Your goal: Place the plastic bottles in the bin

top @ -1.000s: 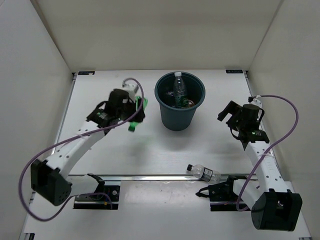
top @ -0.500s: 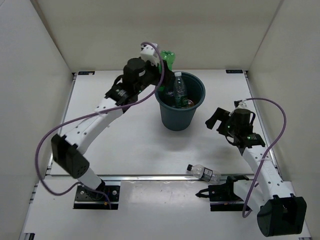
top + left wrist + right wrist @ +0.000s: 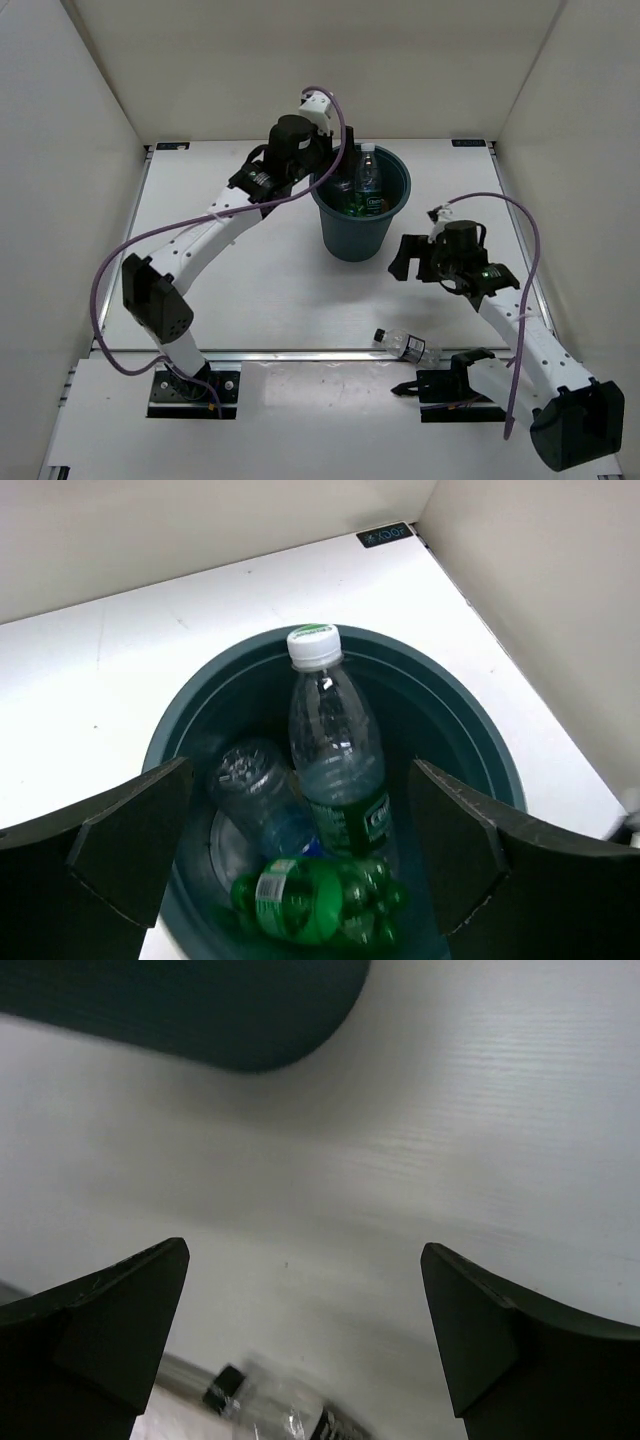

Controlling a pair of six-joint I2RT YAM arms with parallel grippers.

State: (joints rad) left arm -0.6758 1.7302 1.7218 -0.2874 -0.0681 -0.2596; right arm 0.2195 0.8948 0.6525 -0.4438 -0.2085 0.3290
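The dark teal bin point(image 3: 348, 238) stands at the table's back middle. In the left wrist view the bin point(image 3: 470, 730) holds a green bottle point(image 3: 320, 895) lying on its side, an upright clear bottle with a dark green label and white cap point(image 3: 335, 750), and a clear bottle with a blue label point(image 3: 255, 800). My left gripper point(image 3: 335, 172) hangs open and empty over the bin's left rim. A clear bottle with a dark cap point(image 3: 405, 345) lies at the table's front edge. My right gripper point(image 3: 408, 262) is open and empty above the table, between the bin and that bottle point(image 3: 290, 1415).
White walls close in the table on the left, back and right. A metal rail point(image 3: 250, 353) runs along the front edge beside the lying bottle. The bin's base point(image 3: 200, 1010) shows at the top of the right wrist view.
My left gripper carried the green bottle up and over the bin and let it go; it now lies inside. My right gripper moved left and down toward the front.
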